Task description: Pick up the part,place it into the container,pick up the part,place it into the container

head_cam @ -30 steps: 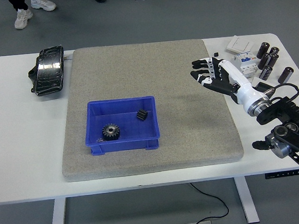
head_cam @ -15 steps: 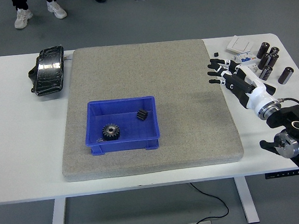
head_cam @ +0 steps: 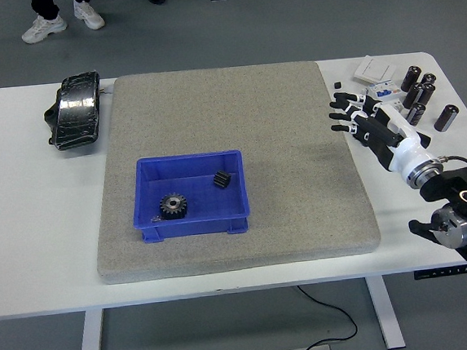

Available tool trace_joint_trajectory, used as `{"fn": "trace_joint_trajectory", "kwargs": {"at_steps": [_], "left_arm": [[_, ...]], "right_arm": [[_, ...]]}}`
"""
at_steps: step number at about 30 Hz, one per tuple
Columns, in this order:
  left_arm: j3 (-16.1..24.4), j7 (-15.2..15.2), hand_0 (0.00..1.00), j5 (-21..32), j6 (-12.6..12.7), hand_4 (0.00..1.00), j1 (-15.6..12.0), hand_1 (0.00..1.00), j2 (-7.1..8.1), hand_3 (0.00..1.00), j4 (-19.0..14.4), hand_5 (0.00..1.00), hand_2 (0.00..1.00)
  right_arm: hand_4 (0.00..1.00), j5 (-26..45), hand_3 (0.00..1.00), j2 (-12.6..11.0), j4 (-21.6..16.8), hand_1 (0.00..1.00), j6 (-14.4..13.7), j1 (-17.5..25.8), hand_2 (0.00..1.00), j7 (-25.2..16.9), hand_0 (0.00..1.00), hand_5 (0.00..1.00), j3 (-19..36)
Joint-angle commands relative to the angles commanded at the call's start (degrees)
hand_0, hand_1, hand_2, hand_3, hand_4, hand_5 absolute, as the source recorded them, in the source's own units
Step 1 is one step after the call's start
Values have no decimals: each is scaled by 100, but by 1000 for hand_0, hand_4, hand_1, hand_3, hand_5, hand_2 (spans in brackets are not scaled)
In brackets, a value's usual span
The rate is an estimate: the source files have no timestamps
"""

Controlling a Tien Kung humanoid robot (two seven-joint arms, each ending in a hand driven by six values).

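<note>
My right arm (head_cam: 453,205) enters from the lower right corner of the frame and reaches toward the upper left. My right hand (head_cam: 365,120), at right of centre, is empty, its fingers (head_cam: 342,114) spread and pointing left. No left arm appears.

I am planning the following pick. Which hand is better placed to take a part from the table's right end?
Right. The right hand hovers open beside the black cylinders there; no left arm is visible.

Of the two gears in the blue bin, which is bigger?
The flat toothed gear near the blue bin's front left is bigger; the small gear lies farther back and to its right.
</note>
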State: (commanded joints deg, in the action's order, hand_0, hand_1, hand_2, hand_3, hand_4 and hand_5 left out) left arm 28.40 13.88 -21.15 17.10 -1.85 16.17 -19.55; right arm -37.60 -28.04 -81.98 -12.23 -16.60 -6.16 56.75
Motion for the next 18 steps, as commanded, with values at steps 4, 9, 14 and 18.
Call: {"fn": "trace_joint_trajectory", "kwargs": {"at_steps": [4,9,14,18], "left_arm": [[2,14,679,-9,11,566,-8,672,3,574,-11,490,626],[-16,14,679,-1,10,567,-14,673,-16,575,-15,489,627],[-14,7,679,1,8,571,-18,672,-28,575,-17,483,626],[8,8,679,-19,17,571,-22,672,-22,575,-25,483,626]], "right_arm": [[807,-23,692,5,-18,710,5,-23,723,4,666,476,25],[818,-42,689,17,-29,707,11,-53,723,8,665,493,88],[820,-93,689,13,-90,706,11,-76,722,20,666,497,194],[822,-173,689,23,-140,705,2,-90,722,34,667,501,293]]}}
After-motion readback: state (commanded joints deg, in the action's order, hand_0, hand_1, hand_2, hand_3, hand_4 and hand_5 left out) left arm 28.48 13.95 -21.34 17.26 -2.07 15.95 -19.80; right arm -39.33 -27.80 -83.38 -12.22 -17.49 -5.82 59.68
